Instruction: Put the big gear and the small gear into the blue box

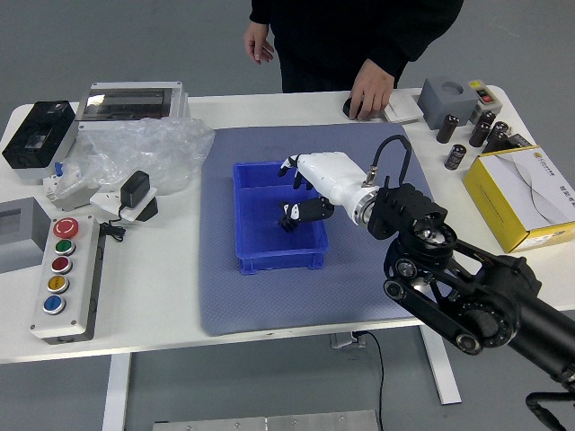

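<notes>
Five buttons top the control box point(67, 280) at far left, set off the mat point(368, 283), I'd guess, to leave me working room. One of the person's hands point(258, 43) hangs loose beyond the table. The blue box point(283, 262) sits within easy reach; a dark lump in it is probably a gear point(287, 218), though I can't tell big from small. My right hand point(334, 175) slants in over it, fingers spread from the thumb, seemingly for a release. The person's other hand point(370, 90) rests at the far edge, perhaps for support.
</notes>
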